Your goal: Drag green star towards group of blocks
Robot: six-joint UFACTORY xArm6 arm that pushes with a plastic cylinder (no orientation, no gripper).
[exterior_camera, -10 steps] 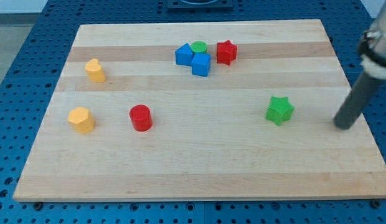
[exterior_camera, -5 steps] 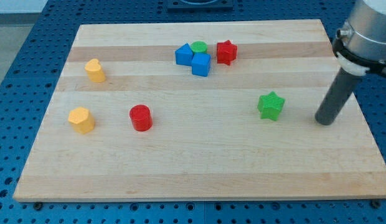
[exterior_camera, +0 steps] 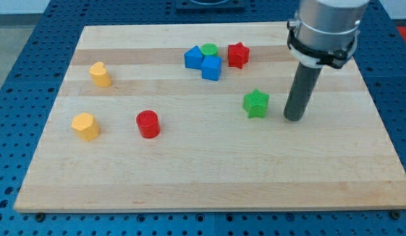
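Note:
The green star (exterior_camera: pixel 256 103) lies on the wooden board (exterior_camera: pixel 209 177), right of centre. My tip (exterior_camera: pixel 293 118) rests on the board just to the star's right, a small gap apart. The group of blocks sits up and to the left of the star, near the view's top centre: two blue blocks (exterior_camera: pixel 193 58) (exterior_camera: pixel 211 67), a green cylinder (exterior_camera: pixel 209 50) and a red star (exterior_camera: pixel 238 54).
A red cylinder (exterior_camera: pixel 148 124) stands left of centre. Two yellow blocks sit at the view's left, one upper (exterior_camera: pixel 99 74) and one lower (exterior_camera: pixel 85 126). The board rests on a blue perforated table (exterior_camera: pixel 19 78).
My tip has moved left and slightly up across the board. The green star has shifted left and a little up, closer to the group.

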